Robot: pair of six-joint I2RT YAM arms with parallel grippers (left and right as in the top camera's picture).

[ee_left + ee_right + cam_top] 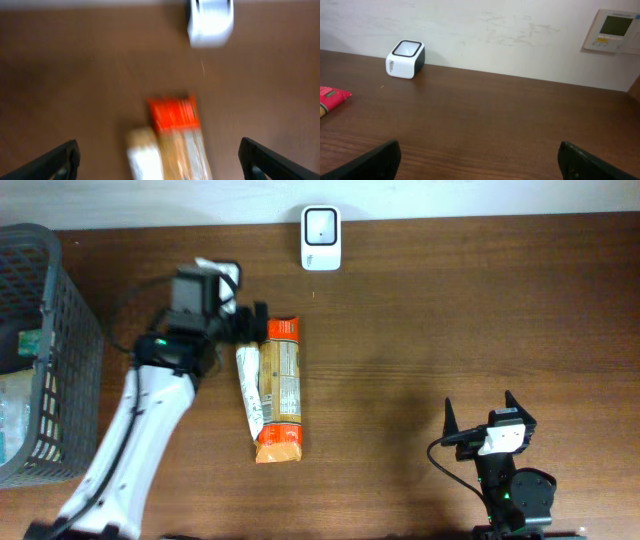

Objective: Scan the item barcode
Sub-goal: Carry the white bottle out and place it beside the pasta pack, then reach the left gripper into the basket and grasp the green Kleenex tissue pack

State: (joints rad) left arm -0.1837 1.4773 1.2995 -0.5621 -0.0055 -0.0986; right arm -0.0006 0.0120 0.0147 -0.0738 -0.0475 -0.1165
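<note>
The orange packet [278,388] lay flat on the desk [430,310], long axis running away from the robot, with a pale strip along its side toward the basket [45,350]. The white scanner [321,225] stood at the far edge of the desk, well apart from the packet and a little to its right.

The left gripper [254,326] hovered at the packet's far end, jaws spread wide and holding nothing. In the left wrist view, which was blurred, its fingers [59,161] stood at the two lower corners with the packet lying on the wood between them, touching neither.

The right gripper [482,416] sat near the robot's side of the desk, well apart from both packet and scanner. Its jaws were also wide apart and empty. Its wrist camera looked across bare wood to the scanner, with a red corner of the packet just inside the left edge.
</note>
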